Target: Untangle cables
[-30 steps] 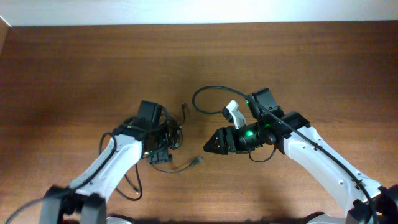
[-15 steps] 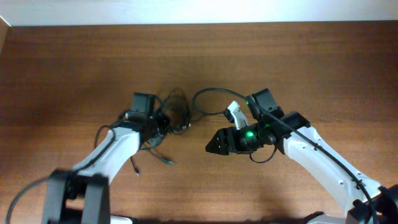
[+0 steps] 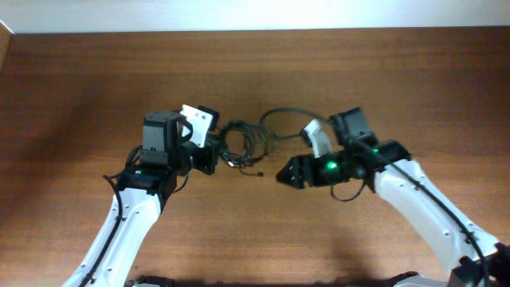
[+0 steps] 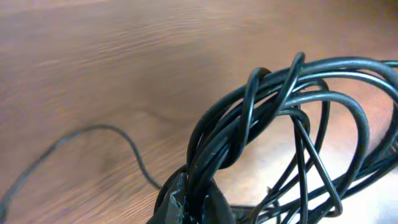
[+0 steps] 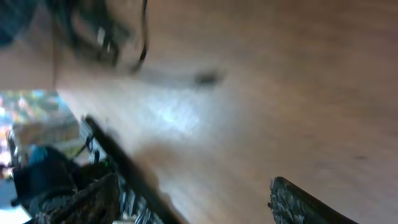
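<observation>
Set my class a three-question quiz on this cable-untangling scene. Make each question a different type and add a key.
1. True or false: the left pincer is shut on the cables.
2. The right pincer is: A) gripping a plug; B) open and empty; C) out of view.
3. Fill in: seen from overhead, the tangle of cables sits ___ the two pincers.
Key: 1 true; 2 B; 3 between.
</observation>
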